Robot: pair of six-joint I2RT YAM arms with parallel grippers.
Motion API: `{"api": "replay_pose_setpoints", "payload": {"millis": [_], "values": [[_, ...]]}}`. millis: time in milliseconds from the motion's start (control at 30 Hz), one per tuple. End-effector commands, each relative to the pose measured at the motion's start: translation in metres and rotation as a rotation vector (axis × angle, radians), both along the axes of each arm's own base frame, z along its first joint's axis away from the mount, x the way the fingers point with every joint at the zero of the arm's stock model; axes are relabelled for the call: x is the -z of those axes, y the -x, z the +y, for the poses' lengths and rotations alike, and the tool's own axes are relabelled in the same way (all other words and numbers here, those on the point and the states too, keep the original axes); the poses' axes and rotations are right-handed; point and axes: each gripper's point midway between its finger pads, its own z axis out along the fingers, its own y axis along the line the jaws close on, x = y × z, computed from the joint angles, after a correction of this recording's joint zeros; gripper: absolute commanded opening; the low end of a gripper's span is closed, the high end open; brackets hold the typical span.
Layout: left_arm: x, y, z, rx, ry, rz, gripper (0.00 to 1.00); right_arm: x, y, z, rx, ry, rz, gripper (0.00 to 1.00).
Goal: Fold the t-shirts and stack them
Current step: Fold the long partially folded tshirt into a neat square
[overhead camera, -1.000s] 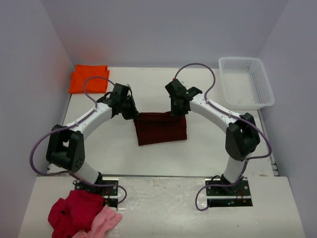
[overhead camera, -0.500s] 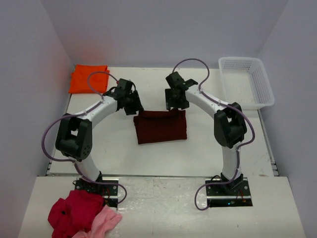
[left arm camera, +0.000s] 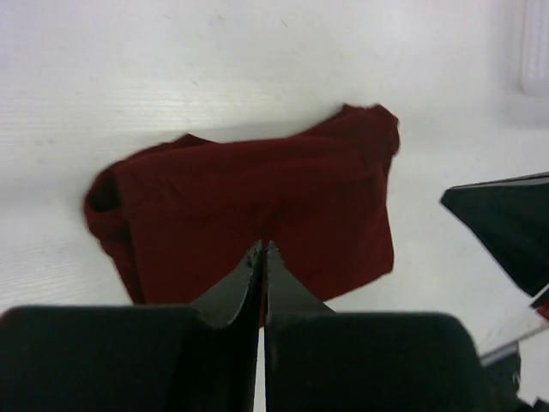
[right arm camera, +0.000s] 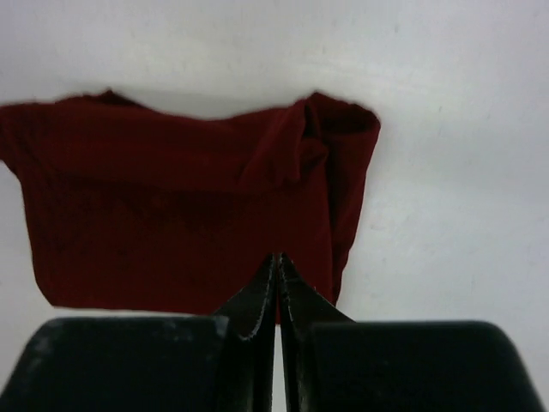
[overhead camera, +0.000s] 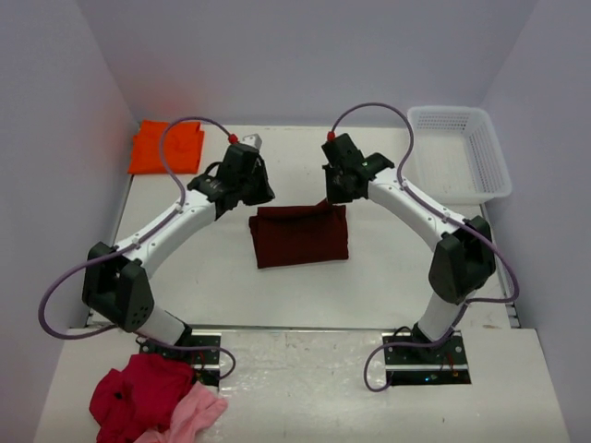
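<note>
The orange t-shirt (overhead camera: 166, 146) lies folded flat in the far left corner of the white table (overhead camera: 388, 268), well apart from everything else. Nearer the camera, on the ledge beside the left arm's base, a crimson garment (overhead camera: 134, 392) is bunched up with a light pink garment (overhead camera: 196, 413) touching its right side.

The left gripper (overhead camera: 260, 196) hangs just beyond the far left corner of the maroon t-shirt (overhead camera: 300, 235). In the left wrist view its fingers (left arm camera: 244, 279) are pressed together with nothing between them, and their tips (left arm camera: 262, 251) appear over the cloth.

The maroon t-shirt lies in the middle of the table, folded into a rough rectangle. Its left end is rolled over slightly and its far right corner is rumpled into a small raised fold.

The right gripper (overhead camera: 331, 197) is at that far right corner. In the right wrist view its fingers (right arm camera: 300, 296) are likewise closed against each other, pinching no cloth that can be seen, and their tips (right arm camera: 277, 257) appear over the shirt's near part.

A white plastic basket (overhead camera: 457, 157) sits at the far right of the table.
</note>
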Motion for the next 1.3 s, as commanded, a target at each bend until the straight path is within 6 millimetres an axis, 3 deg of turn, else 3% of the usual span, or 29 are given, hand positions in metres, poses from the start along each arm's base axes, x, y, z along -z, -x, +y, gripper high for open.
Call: {"api": "replay_pose_setpoints", "payload": {"millis": [0,67,200,433,667,800,1033,1267], "values": [[0.025,0.018,-0.044,0.189,0.110,0.110,0.00,0.021,0.030,0.011,-0.032,-0.064,0.043,0.00],[0.045,0.029,-0.067,0.271,0.167,0.196,0.00,0.034,0.036,0.010,-0.021,-0.061,0.058,0.00],[0.066,0.028,-0.092,0.335,0.231,0.244,0.00,0.049,0.043,0.020,-0.043,-0.101,0.087,0.00],[0.088,0.021,-0.113,0.395,0.283,0.305,0.00,0.068,0.055,0.036,-0.076,-0.107,0.142,0.00],[0.100,-0.005,-0.128,0.404,0.291,0.293,0.00,0.103,0.066,0.040,-0.074,-0.083,0.216,0.00],[0.109,-0.021,-0.124,0.383,0.312,0.293,0.00,0.121,0.073,0.034,-0.058,-0.056,0.250,0.00],[0.127,-0.056,-0.085,0.288,0.338,0.293,0.00,0.132,0.080,0.026,-0.043,-0.024,0.272,0.00],[0.118,-0.094,-0.049,0.249,0.328,0.236,0.00,0.139,0.085,0.024,-0.039,-0.027,0.293,0.00]]}}
